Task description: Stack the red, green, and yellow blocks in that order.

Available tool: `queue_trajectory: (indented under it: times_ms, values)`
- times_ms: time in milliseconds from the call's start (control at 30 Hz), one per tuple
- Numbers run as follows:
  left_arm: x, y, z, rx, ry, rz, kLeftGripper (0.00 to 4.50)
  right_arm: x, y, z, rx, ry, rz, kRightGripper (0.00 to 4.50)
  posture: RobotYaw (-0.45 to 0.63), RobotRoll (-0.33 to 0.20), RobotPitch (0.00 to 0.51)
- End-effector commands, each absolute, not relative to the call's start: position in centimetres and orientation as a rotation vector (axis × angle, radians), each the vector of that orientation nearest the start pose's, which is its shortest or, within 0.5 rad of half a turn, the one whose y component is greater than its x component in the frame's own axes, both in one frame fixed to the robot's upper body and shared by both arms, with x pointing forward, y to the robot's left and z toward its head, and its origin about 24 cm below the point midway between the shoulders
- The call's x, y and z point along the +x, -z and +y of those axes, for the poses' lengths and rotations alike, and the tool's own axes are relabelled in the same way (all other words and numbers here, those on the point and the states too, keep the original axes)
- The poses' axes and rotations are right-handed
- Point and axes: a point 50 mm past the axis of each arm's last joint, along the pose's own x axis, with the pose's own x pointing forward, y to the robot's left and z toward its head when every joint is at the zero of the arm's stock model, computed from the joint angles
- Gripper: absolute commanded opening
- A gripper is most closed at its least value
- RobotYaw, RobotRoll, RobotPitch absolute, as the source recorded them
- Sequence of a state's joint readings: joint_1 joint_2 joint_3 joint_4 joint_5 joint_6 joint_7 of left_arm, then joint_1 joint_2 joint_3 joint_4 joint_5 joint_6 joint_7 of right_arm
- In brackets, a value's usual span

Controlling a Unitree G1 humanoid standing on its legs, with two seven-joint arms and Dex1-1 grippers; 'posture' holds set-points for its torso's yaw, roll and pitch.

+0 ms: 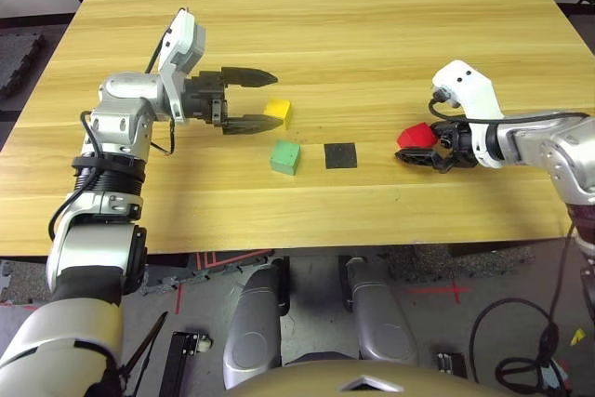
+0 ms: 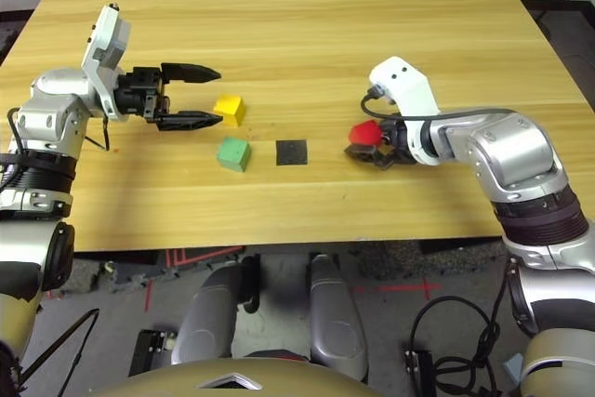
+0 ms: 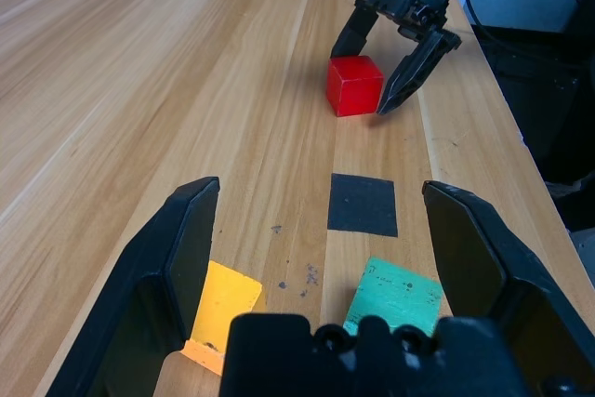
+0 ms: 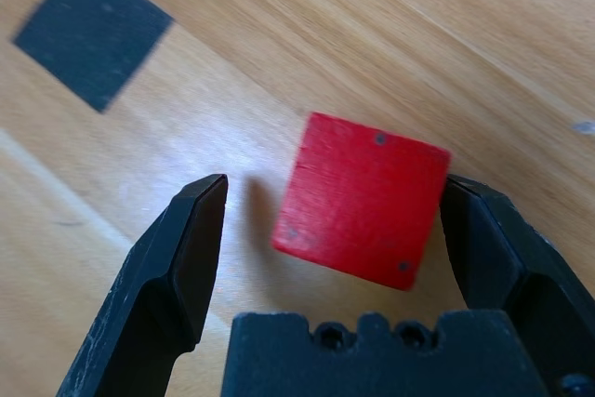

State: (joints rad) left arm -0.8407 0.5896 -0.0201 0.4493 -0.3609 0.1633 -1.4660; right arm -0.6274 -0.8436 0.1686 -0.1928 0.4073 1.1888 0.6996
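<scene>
Now right end effector (image 1: 420, 152) released around red block (image 1: 414, 136); left end effector (image 1: 265, 99) released beside yellow block (image 1: 278, 112).

table (image 1: 372, 25): pale wood, smooth, grained | red block (image 4: 361, 197): matte, scuffed | fingers (image 3: 177, 267): blk plastic, semi-gloss

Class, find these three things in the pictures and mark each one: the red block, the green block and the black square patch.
red block (image 3: 354, 84): left wrist view, on its front face.
green block (image 1: 285, 157): left eye view, on its top face.
black square patch (image 2: 291, 152): right eye view, at its middle.
</scene>
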Motion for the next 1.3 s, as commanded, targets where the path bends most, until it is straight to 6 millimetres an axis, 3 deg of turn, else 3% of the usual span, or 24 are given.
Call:
queue_trajectory:
  times_ms: [33,167,200,400,533,633,1033,1300]
  values:
    - [33.3,-20.7,18.7,0.313,1.401,-0.077,4.5,29.6,-16.6,-20.7,-0.362,-0.628,0.661,3.52,0.22,-0.088,0.225]
    - [33.3,-20.8,18.5,0.307,1.399,-0.079,4.5,29.7,-16.4,-20.8,-0.361,-0.623,0.663,2.17,0.22,-0.088,0.227]
    - [33.3,-20.8,18.5,0.306,1.398,-0.081,4.5,29.7,-16.4,-20.7,-0.36,-0.624,0.663,2.05,0.22,-0.088,0.226]
    - [33.4,-20.8,18.4,0.3,1.396,-0.085,4.5,29.9,-18.0,-19.6,-0.399,-0.732,0.563,2.06,0.22,-0.09,0.224]
    - [33.6,-20.8,18.3,0.299,1.392,-0.089,4.5,29.6,-21.4,-17.7,-0.437,-1.01,0.432,2.06,0.22,-0.092,0.22]
    - [33.7,-20.8,18.2,0.298,1.39,-0.093,4.5,29.7,-22.5,-17.0,-0.501,-1.128,0.382,2.06,0.23,-0.092,0.217]
    - [33.7,-20.9,18.2,0.302,1.383,-0.094,4.5,31.8,-23.4,-14.9,-0.778,-1.37,0.367,2.06,0.25,-0.09,0.217]
    - [33.5,-20.8,18.3,0.301,1.38,-0.093,4.5,32.6,-21.6,-13.1,-0.912,-1.479,0.424,2.06,0.26,-0.088,0.22]
